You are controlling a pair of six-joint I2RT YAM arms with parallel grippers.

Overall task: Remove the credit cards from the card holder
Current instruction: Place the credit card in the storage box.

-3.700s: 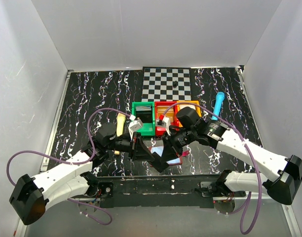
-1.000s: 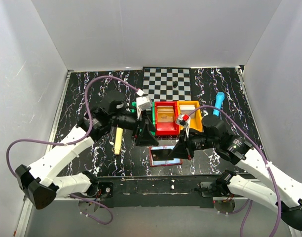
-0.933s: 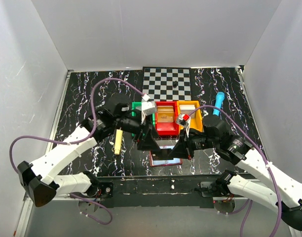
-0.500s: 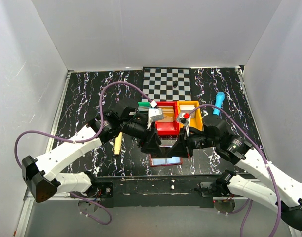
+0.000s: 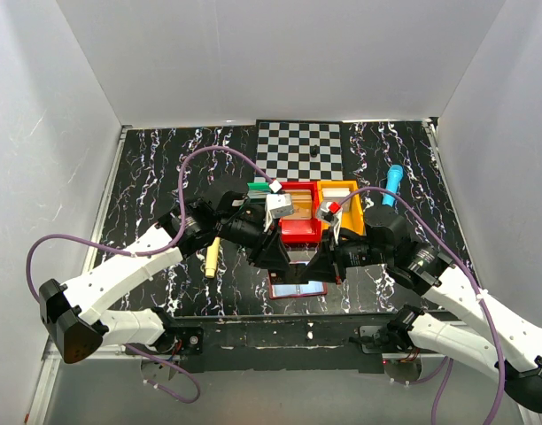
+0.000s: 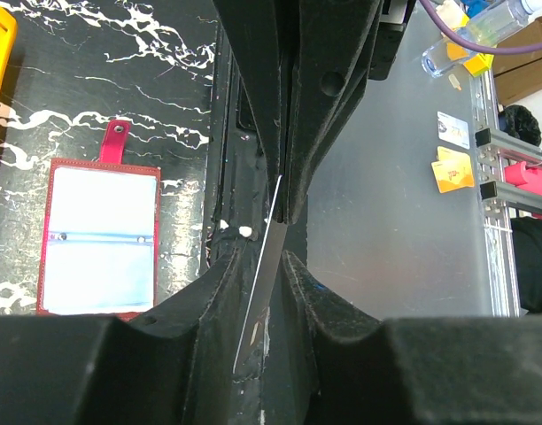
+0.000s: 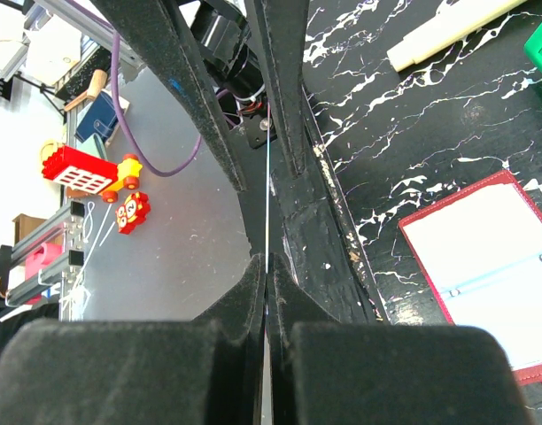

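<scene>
Card holder is lying open & flat on the table, near the front edge, just in front of the red bin. Its pale inside is facing up w/ the red border all round, and a small red tab is sticking out of one short side. Neither gripper is touching it. Both are hovering tip to tip over its far edge.

A credit card is standing edge-on btwn the two grippers, clear of the holder. The right gripper is pinching it: its fingers are pressing together on the card's thin edge. The left gripper is straddling the same card from the opposite side. Its fingers are sitting slightly apart w/ the card in the gap, not clamping it.

Further out, the orange bin is touching the red bin on its right, and a sliver of green bin is showing behind the left arm. A cream cylinder is lying left of the holder, under that arm. A blue marker is lying just right of the orange bin. The chessboard is sitting behind the bins at the back of the table.
</scene>
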